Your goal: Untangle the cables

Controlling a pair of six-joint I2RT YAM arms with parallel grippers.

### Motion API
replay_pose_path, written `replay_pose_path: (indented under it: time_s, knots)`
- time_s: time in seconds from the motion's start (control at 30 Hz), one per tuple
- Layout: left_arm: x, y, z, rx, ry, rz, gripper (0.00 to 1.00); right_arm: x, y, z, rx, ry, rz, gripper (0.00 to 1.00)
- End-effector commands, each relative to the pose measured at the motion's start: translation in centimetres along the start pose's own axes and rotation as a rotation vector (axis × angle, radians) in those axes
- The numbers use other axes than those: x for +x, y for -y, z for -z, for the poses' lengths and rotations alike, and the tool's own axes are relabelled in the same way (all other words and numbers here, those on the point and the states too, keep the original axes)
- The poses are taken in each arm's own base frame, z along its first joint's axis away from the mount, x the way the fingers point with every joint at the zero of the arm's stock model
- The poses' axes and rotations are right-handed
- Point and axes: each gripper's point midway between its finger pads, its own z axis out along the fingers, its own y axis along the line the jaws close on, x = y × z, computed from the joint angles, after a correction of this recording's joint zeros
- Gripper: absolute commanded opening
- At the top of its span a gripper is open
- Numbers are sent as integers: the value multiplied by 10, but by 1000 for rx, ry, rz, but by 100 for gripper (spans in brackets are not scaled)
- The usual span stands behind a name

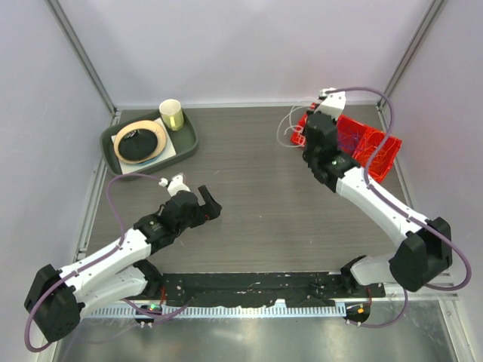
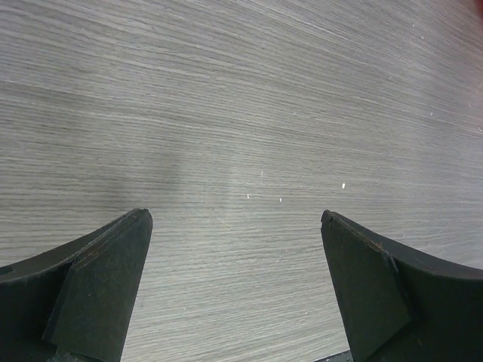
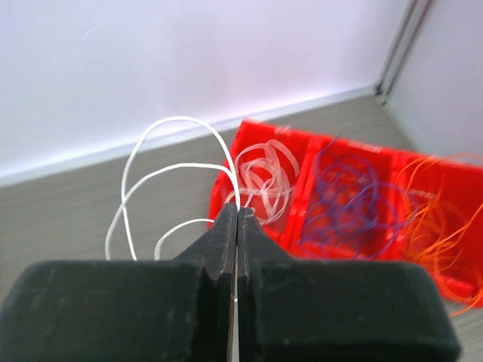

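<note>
A red bin [image 1: 377,147] with three compartments stands at the back right. In the right wrist view it [image 3: 306,181] holds white cable loops [image 3: 264,177] in the left compartment, purple cable [image 3: 351,196] in the middle and orange cable [image 3: 445,219] on the right. My right gripper [image 3: 238,209] is shut on a white cable [image 3: 162,170] whose loops hang out over the table left of the bin; they show faintly in the top view [image 1: 288,128]. My left gripper [image 1: 210,202] is open and empty just above the bare table, far from the cables.
A green tray [image 1: 185,143] at the back left holds a plate with a black disc [image 1: 138,143] and a pale cup [image 1: 172,115]. A black strip [image 1: 249,290] lies along the near edge. Enclosure walls stand close behind and beside the bin.
</note>
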Motion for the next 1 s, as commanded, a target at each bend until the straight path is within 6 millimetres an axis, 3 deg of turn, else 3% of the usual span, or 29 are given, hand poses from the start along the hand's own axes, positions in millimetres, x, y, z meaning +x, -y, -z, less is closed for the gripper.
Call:
replay_pose_path:
  time_s: [0.0, 0.17, 0.27, 0.4, 0.63, 0.83, 0.97]
  knots:
    - [-5, -5, 0, -17, 25, -8, 100, -62, 12, -33, 50, 104, -6, 1]
    - [-6, -7, 0, -30, 35, -11, 100, -83, 25, -72, 97, 112, 16, 1]
    - [-7, -8, -1, -37, 37, -19, 100, -76, 33, -95, 136, 94, 41, 1]
    - [-8, -10, -2, -55, 41, -32, 100, -55, 47, -122, 182, 59, 29, 1]
    - [-6, -8, -6, -57, 26, -52, 100, -30, 61, -147, 238, 23, 49, 1]
    - [-6, 0, -9, -38, 7, -83, 100, -5, 53, -172, 229, -8, 70, 1]
    - [-9, 1, -8, -36, 18, -89, 100, 35, 52, -193, 245, -57, 73, 1]
